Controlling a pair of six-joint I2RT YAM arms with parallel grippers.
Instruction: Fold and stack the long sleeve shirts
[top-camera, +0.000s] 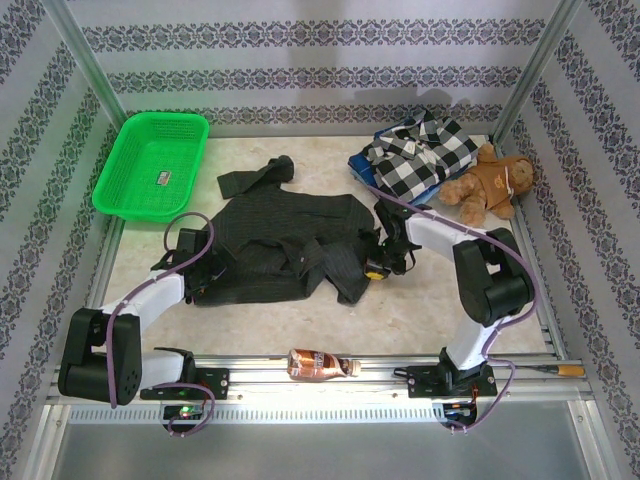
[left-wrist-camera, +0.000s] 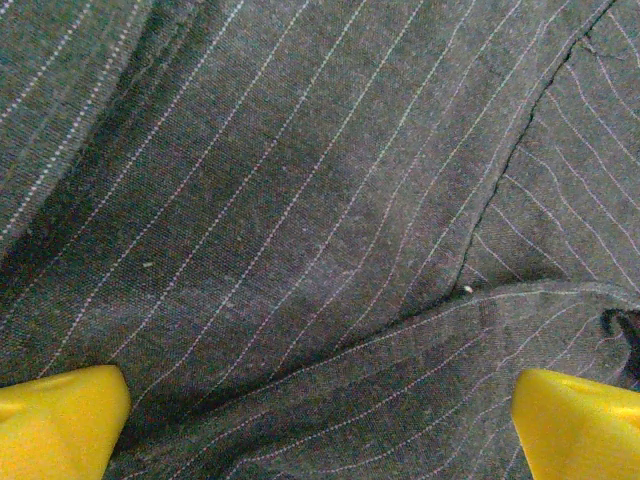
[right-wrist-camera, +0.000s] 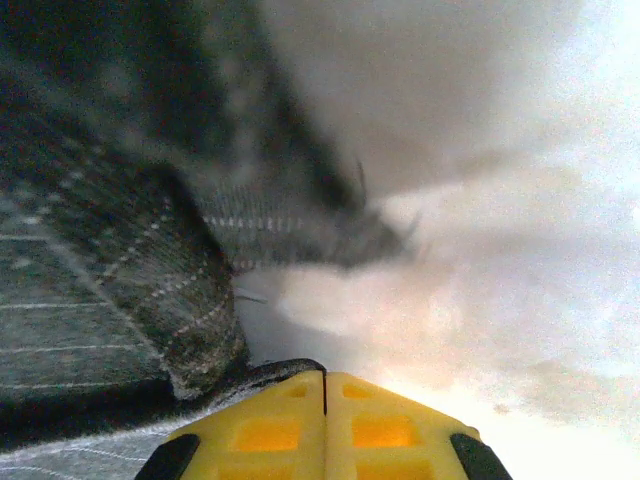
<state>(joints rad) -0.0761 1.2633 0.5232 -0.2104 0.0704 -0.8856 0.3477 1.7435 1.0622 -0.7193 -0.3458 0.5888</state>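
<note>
From above, the dark pinstriped shirt (top-camera: 290, 240) lies rumpled across the middle of the table (top-camera: 270, 325), one sleeve trailing toward the far edge; the left gripper (top-camera: 205, 272) sits on its near left part and the right gripper (top-camera: 378, 262) at its right edge. The checked flannel shirt (top-camera: 420, 155) rests on a blue garment (top-camera: 362, 165) in the far right corner, just beside a teddy bear (top-camera: 490, 185); a green basket (top-camera: 150, 165) fills the far left corner; a bottle (top-camera: 318, 365) lies on the near edge.

At the left wrist, the left gripper (left-wrist-camera: 320, 428) hangs close over the dark pinstriped shirt (left-wrist-camera: 300, 220), its yellow fingertips (left-wrist-camera: 60, 420) spread wide with only creased cloth between them.

At the right wrist, the right gripper (right-wrist-camera: 325, 388) has its jaws pressed together; the dark pinstriped shirt (right-wrist-camera: 110, 290) bunches right at the tips (a fold seems pinched there), blurred table (right-wrist-camera: 500, 280) behind.
</note>
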